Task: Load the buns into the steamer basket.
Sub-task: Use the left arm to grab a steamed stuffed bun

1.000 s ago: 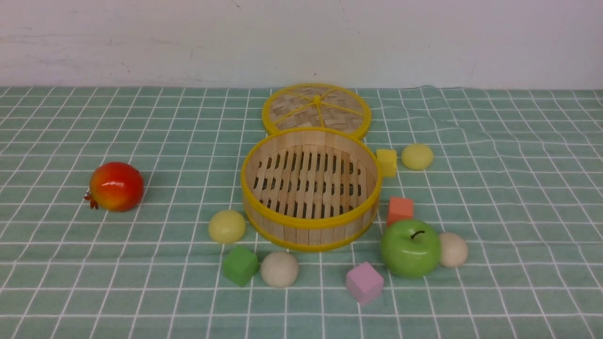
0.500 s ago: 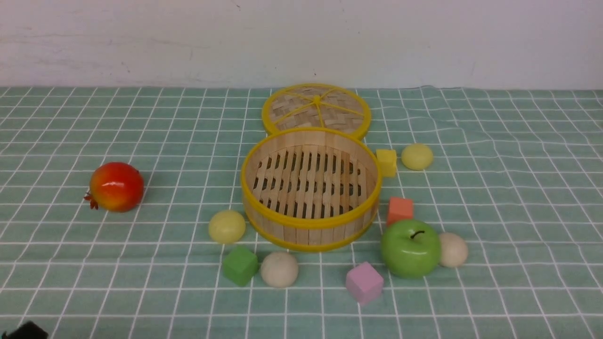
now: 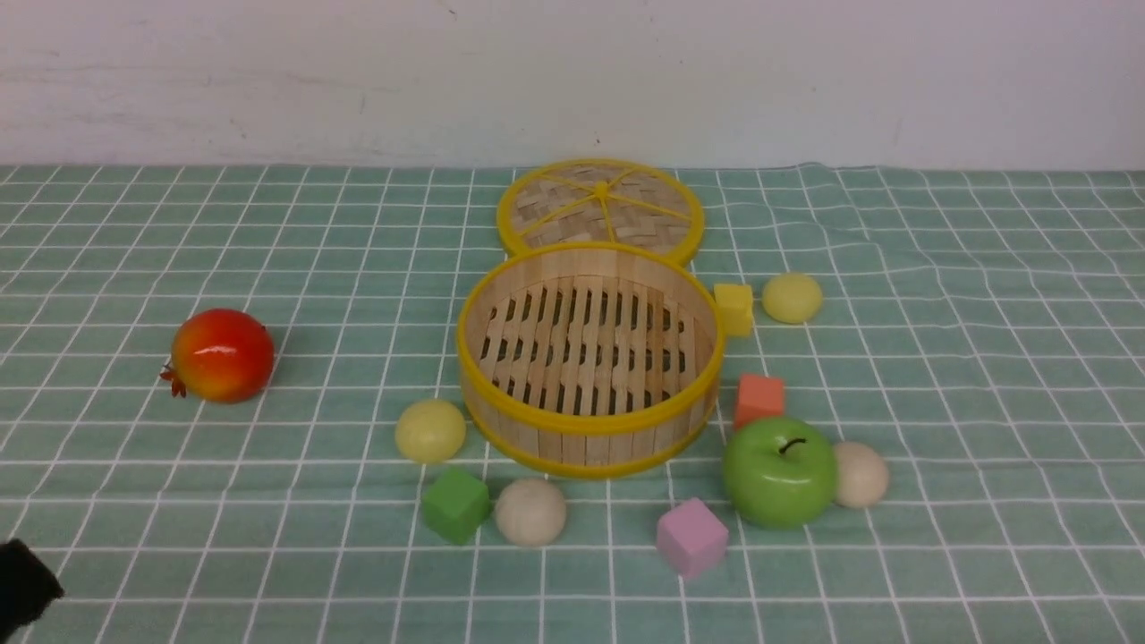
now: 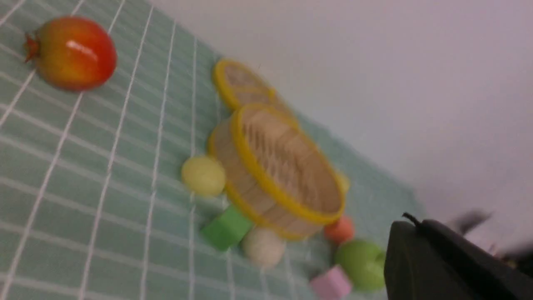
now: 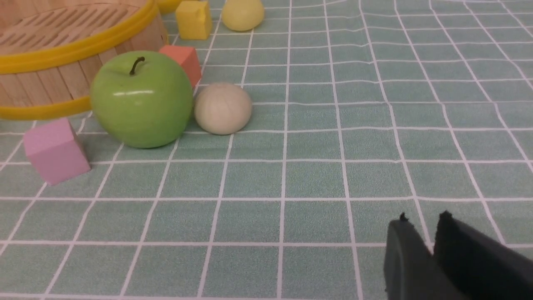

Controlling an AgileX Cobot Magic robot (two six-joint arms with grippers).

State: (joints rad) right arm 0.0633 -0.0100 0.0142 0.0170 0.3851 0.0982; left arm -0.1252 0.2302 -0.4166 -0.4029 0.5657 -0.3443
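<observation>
Whereas a sec ago no arm showed in front view, L gripper (image 3: 27, 586) now pokes in at the near-left corner of the cloth (image 3: 179, 501), showing more than half a sec ago. Its jaws have gone from part-open to clenched, w/ nothing in them. L wrist view is blurred, so the arm is judged to be in motion. R gripper (image 5: 424, 233): unchanged, low over cloth at near right, jaws a slit apart, empty.

Task items: no shift. The basket (image 3: 586, 425) sits mid-cloth, empty. All four buns lie on the cloth outside it:
- yellow bun (image 3: 430, 430): just beside basket wall, left-front.
- white bun (image 3: 530, 511): near basket front, just beside green cube (image 3: 456, 504).
- 2nd white bun (image 3: 860, 474): just beside apple (image 3: 780, 471), on its right.
- 2nd yellow bun (image 3: 792, 297): right rear, near yellow cube (image 3: 734, 309).

Meaning: task at zero, approach phase only. Likely target for L gripper: yellow bun or white bun, both on its side. Jaws must reopen before any pick. Caution: green cube crowds white bun.
</observation>
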